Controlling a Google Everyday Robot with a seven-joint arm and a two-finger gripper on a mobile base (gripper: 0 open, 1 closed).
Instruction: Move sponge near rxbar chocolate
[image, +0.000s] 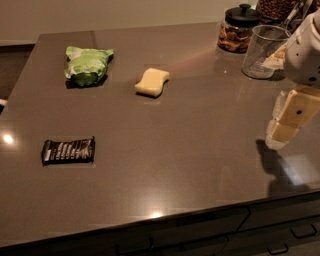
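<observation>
The pale yellow sponge (152, 82) lies on the dark countertop (190, 145) in the upper middle. The rxbar chocolate (68, 150), a dark glossy bar with pale stripes, lies at the left front, well apart from the sponge. My gripper (281, 131) hangs at the right edge of the view, above the counter and far to the right of the sponge, with nothing in it.
A bright green wrinkly bag (86, 64) lies left of the sponge. At the back right stand a black-lidded glass jar (237, 30) and a clear plastic cup (262, 51). The counter's front edge has drawers (280, 225) below.
</observation>
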